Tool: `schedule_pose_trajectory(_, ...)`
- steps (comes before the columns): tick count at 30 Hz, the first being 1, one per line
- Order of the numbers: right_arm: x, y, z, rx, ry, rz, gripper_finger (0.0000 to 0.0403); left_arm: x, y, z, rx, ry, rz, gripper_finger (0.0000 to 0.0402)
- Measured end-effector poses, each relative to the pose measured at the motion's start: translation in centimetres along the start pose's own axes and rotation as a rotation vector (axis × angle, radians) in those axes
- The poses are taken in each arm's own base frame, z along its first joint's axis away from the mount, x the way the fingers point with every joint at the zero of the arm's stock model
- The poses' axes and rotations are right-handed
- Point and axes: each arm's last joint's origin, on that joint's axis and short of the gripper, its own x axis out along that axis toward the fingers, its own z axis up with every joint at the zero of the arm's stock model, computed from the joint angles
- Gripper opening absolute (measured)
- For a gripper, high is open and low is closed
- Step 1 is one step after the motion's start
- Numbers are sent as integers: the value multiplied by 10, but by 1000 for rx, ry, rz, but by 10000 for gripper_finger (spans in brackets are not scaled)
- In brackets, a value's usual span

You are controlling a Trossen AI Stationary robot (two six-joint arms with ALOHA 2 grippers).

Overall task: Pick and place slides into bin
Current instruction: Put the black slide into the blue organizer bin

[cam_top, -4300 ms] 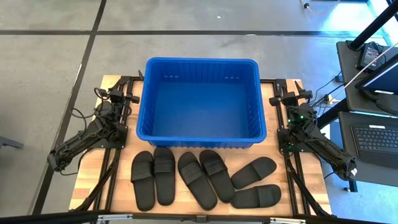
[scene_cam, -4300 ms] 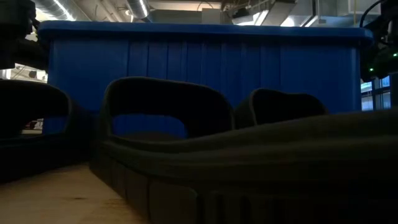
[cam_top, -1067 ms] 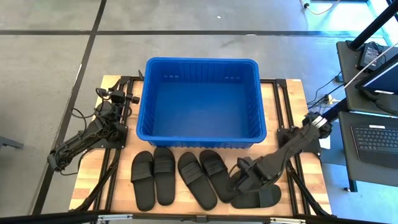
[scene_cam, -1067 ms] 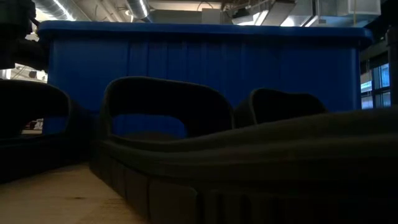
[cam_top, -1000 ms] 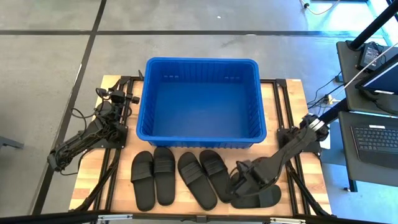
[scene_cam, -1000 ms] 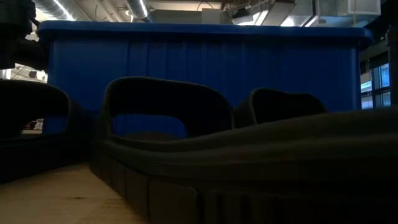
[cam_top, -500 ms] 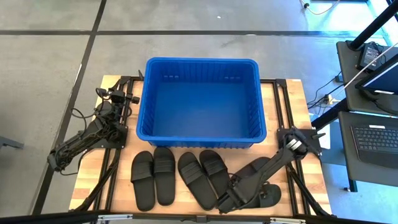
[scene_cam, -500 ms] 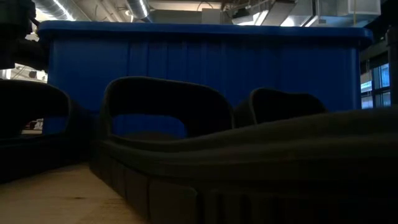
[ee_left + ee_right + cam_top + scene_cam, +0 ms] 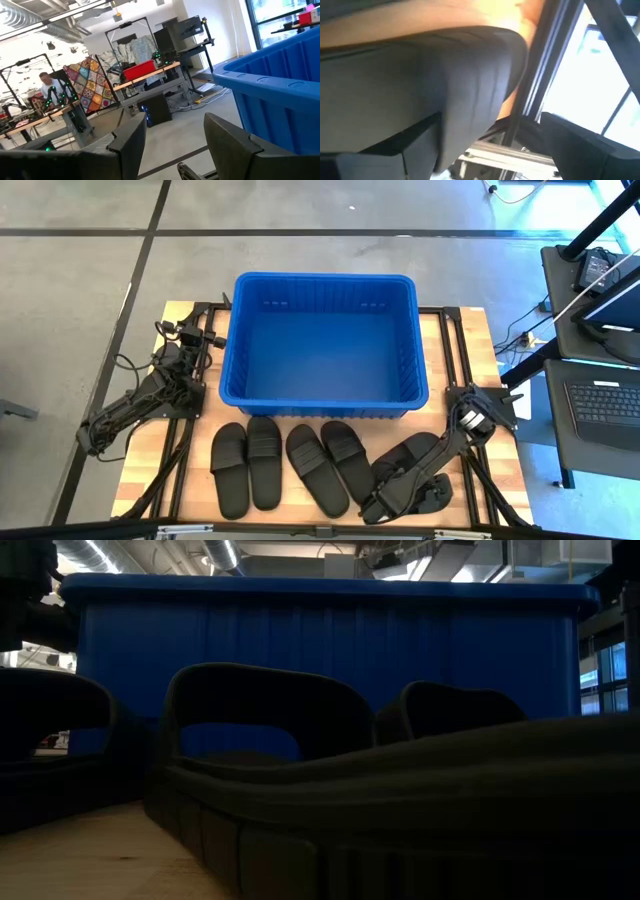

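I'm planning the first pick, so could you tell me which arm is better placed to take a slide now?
The right. Its hand is already down at the rightmost slide, fingers open at the sole edge. The left hand waits beside the bin, away from the row.

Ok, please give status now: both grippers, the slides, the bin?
Right gripper low over the rightmost slides, fingers open around one slide's end. Left gripper open, parked left of bin. All six slides on table, bin empty. Nothing in the way.

A robotics lab: workbenches [image 9: 145,75], ceiling ducts [image 9: 65,35], a concrete floor [image 9: 80,270].
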Motion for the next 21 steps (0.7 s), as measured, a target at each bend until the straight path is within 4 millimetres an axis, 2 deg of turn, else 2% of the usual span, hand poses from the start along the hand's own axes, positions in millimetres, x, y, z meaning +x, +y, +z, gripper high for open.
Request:
schedule_pose_trajectory(6, 11, 1, 4, -47, -16, -28, 327, 0, 0, 0, 0, 0, 0, 195)
schedule_pose_trajectory(21, 13, 1, 2, -73, -39, -17, 327, 0, 0, 0, 0, 0, 0, 195)
